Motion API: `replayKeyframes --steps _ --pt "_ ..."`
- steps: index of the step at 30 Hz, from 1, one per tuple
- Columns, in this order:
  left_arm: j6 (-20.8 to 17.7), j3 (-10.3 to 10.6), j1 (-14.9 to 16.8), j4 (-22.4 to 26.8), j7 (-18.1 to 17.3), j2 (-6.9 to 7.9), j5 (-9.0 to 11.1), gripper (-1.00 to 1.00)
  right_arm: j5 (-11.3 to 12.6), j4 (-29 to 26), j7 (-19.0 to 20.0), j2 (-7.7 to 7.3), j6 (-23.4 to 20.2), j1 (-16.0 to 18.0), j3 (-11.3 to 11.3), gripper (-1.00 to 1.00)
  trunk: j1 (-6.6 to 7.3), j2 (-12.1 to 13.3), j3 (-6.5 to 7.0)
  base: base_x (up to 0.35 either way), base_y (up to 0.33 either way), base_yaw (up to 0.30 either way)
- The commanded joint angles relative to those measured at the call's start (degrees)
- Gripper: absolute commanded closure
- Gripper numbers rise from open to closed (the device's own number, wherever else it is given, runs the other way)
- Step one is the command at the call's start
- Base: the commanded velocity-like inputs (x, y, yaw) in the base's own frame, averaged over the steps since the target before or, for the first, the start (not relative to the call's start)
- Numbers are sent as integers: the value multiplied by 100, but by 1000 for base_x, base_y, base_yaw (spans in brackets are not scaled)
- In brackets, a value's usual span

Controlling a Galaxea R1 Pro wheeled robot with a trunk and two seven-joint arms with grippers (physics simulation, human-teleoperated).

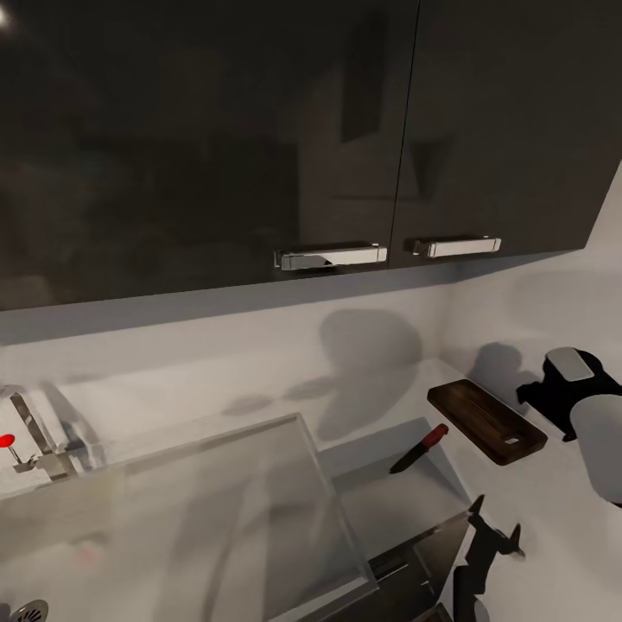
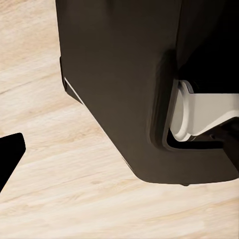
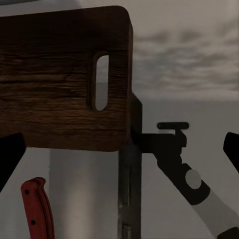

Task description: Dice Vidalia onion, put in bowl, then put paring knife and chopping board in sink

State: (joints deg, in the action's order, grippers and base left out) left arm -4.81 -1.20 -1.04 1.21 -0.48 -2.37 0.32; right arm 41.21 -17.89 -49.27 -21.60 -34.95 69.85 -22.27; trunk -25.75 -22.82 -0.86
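At the far left of the head view stands the chrome tap [image 1: 34,432] with its small red knob [image 1: 7,440], and below it the round dark drain [image 1: 28,612] peeks in at the bottom corner. The sink [image 1: 259,484] spreads rightward from there, a pale steel basin with a raised rim, hazy and washed out in the render (I cannot make out an onion in it). Above all this hang the glossy black upper cabinets [image 1: 216,130], two chrome bar handles [image 1: 331,256] side by side at their lower edge, with the pale backsplash [image 1: 216,345] beneath.

Right of the sink rim, the paring knife [image 1: 419,449] lies on the countertop [image 1: 553,518], dark blade pointing toward the sink and red handle toward the wall. Just beyond it, apart from the knife, the chopping board [image 1: 486,421] lies flat, its slot hole at the nearer end. In the right wrist view the board [image 3: 59,79] looms close, the knife's red handle [image 3: 36,209] beside it.

Near the bottom of the head view the left gripper [image 1: 494,529] hovers off the counter's front edge, its dark fingers spread apart with nothing between them; the right wrist view catches it too [image 3: 172,137]. Farthest right is the right arm [image 1: 596,441], its black wrist next to the board; the right gripper's finger tips [image 3: 10,157] sit wide apart at the edges of its own camera, open and empty. The left wrist camera looks down at the light wood floor [image 2: 59,199] and the robot's dark body [image 2: 129,89].
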Motion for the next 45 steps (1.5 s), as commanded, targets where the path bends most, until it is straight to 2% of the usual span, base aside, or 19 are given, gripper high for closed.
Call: replayKeyframes --steps 1,6,15,20,23,24,29,32,34,42,45 --pt "-29 -12 -2 13 -7 0 3 -100 40 -5 -39 3 -23 2 -3 -100 -3 -10 -9 0 0 0" --pt "-29 -12 -2 17 -5 0 3 -100 47 177 -35 56 -24 -3 -20 -100 -3 -10 -9 0 0 0" --pt "-29 -12 -2 13 -5 -8 3 -100 53 428 -8 255 -13 -6 -23 -100 -3 -10 -9 0 0 0" --pt "-27 -12 -2 18 -5 -20 3 -100 55 593 1 298 -12 -6 -32 -100 -3 -10 -9 0 0 7" --pt "-28 -12 -2 14 -5 -25 3 -100 60 623 0 303 -6 -6 -52 -100 -3 -10 -9 0 0 46" --pt "-29 -12 -2 12 -5 -26 3 -100 62 634 -8 301 -4 -6 -135 -100 -3 -10 -9 0 0 11" --pt "-29 -12 -2 17 -5 -27 3 -100 62 637 -19 298 -3 -6 -247 -100 -3 -10 -9 0 0 5" --pt "-29 -12 -2 18 -5 -28 3 -100 62 632 -30 270 -3 -6 -309 -100 -3 -10 -9 0 0 2" --pt "-29 -12 -2 16 -5 -29 3 -100 67 625 -36 196 4 -6 -370 -100 -3 -10 -10 0 0 6" --pt "-29 -12 -2 16 -5 -35 3 -100 79 423 -32 159 14 -6 -415 -100 -3 -10 -25 0 0 20" --pt "-29 -12 -2 15 -5 -35 3 -100 80 189 -29 152 180 -6 -415 -100 -3 -10 -25 0 0 1"
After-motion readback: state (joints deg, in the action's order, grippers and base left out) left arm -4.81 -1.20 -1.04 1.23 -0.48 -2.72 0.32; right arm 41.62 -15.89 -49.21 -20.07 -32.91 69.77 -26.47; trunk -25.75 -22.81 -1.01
